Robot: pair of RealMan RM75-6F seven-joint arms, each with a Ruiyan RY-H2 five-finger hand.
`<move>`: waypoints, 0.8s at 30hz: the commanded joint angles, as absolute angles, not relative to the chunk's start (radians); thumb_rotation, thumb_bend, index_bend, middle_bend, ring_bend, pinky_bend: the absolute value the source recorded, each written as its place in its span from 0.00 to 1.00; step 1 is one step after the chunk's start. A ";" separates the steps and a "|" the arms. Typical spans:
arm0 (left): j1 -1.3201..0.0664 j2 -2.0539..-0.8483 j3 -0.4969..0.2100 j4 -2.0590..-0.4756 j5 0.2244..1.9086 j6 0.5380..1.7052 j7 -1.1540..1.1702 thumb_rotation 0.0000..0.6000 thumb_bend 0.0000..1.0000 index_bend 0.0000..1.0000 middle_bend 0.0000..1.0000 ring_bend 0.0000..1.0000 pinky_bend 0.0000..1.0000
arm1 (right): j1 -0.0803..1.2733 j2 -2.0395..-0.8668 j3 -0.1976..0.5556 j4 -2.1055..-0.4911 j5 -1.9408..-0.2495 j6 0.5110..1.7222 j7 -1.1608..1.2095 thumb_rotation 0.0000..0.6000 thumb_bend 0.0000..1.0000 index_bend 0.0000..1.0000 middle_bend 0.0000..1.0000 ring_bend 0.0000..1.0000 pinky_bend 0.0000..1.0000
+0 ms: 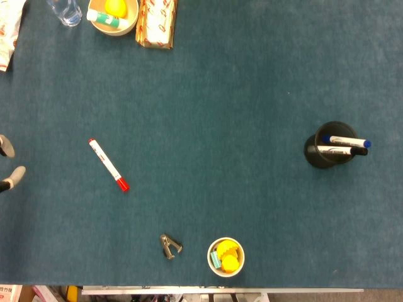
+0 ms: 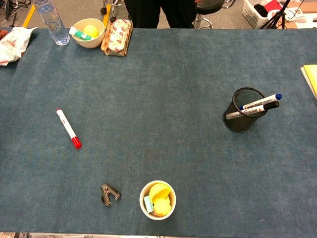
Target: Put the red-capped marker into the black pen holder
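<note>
Only the fingertips [image 1: 7,162] of my left hand [image 1: 6,165] show at the edge of the head view, apart from each other and holding nothing I can see; my right hand is not visible. The red-capped marker [image 1: 108,165] lies flat on the blue table [image 1: 220,126] near those fingertips, untouched. The black pen holder [image 2: 243,110] stands well apart across the table, two markers leaning in it.

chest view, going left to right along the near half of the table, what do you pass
red-capped marker → staple remover → bowl of yellow bits → black pen holder with two markers in it
</note>
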State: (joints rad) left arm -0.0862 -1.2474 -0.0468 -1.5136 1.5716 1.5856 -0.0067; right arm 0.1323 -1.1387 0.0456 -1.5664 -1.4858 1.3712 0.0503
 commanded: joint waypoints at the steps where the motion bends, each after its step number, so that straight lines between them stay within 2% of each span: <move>1: -0.091 -1.255 -0.049 -1.502 1.580 1.586 -0.025 1.00 0.04 0.59 0.60 0.49 0.58 | 0.136 -1.136 0.046 -1.571 -1.487 1.368 0.047 1.00 0.23 0.40 0.30 0.30 0.49; 2: -0.093 -1.255 -0.046 -1.499 1.585 1.584 -0.030 1.00 0.05 0.59 0.60 0.49 0.56 | 0.137 -1.134 0.045 -1.573 -1.491 1.368 0.046 1.00 0.23 0.40 0.30 0.30 0.48; 5: -0.101 -1.250 -0.028 -1.493 1.607 1.565 -0.045 1.00 0.07 0.58 0.60 0.44 0.39 | 0.137 -1.119 0.033 -1.585 -1.505 1.361 0.054 1.00 0.25 0.40 0.30 0.30 0.48; 7: -0.110 -1.243 -0.018 -1.495 1.616 1.546 -0.050 1.00 0.07 0.57 0.58 0.33 0.26 | 0.135 -1.110 0.029 -1.593 -1.509 1.362 0.062 1.00 0.28 0.40 0.30 0.30 0.48; 8: -0.114 -1.241 -0.015 -1.496 1.620 1.537 -0.055 1.00 0.07 0.56 0.56 0.30 0.23 | 0.134 -1.107 0.029 -1.596 -1.508 1.363 0.063 1.00 0.29 0.40 0.30 0.30 0.48; 11: -0.131 -1.237 -0.009 -1.499 1.629 1.511 -0.075 1.00 0.07 0.52 0.41 0.16 0.12 | 0.135 -1.099 0.034 -1.606 -1.501 1.364 0.062 1.00 0.30 0.40 0.30 0.30 0.48; 13: -0.144 -1.235 -0.006 -1.502 1.635 1.492 -0.081 1.00 0.07 0.48 0.28 0.08 0.09 | 0.137 -1.096 0.039 -1.611 -1.501 1.368 0.053 1.00 0.30 0.40 0.30 0.30 0.49; 16: -0.162 -1.227 0.003 -1.527 1.640 1.457 -0.096 1.00 0.07 0.45 0.14 0.01 0.07 | 0.139 -1.094 0.045 -1.619 -1.497 1.373 0.041 1.00 0.30 0.40 0.30 0.30 0.49; 19: -0.182 -1.220 0.012 -1.554 1.651 1.425 -0.100 1.00 0.07 0.45 0.06 0.00 0.06 | 0.142 -1.092 0.051 -1.620 -1.488 1.370 0.036 1.00 0.30 0.40 0.30 0.30 0.49; 24: -0.214 -1.232 0.021 -1.573 1.664 1.376 -0.080 1.00 0.07 0.44 0.03 0.00 0.05 | 0.147 -1.090 0.057 -1.619 -1.489 1.371 0.038 1.00 0.30 0.40 0.30 0.30 0.49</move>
